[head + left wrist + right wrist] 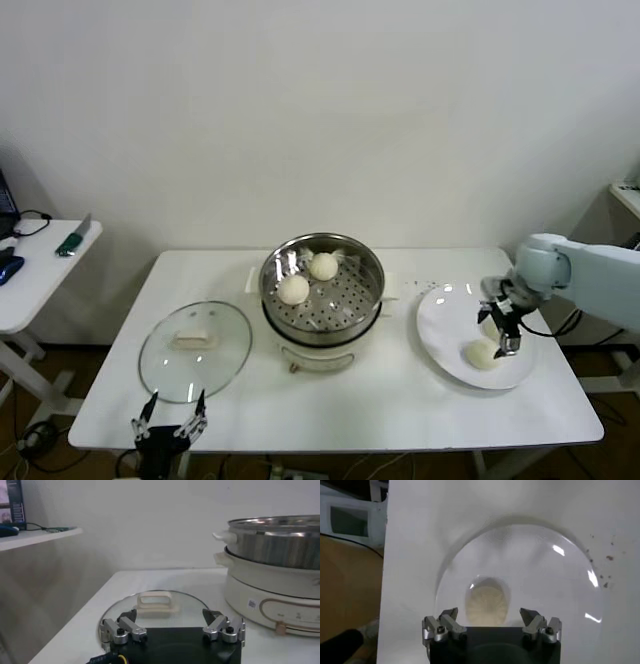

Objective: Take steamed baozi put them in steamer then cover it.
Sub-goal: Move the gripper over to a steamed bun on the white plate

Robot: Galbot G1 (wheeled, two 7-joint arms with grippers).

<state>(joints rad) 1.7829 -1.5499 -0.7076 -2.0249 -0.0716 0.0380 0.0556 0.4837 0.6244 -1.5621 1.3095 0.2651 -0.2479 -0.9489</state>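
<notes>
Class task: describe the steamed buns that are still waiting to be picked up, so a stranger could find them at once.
Start at the white table, then the flat white plate on its right side. Two small round white buns lie there close together, under the open right gripper; the other two visible buns sit in the steel steamer basket.

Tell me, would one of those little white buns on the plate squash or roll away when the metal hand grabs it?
The bun looks soft and domed, so it would probably dent under a hard pinch. Being round on a smooth plate, it might slide or roll if nudged off-centre. The right hand hangs open just above it, so closing evenly from both sides should steady it.
</notes>
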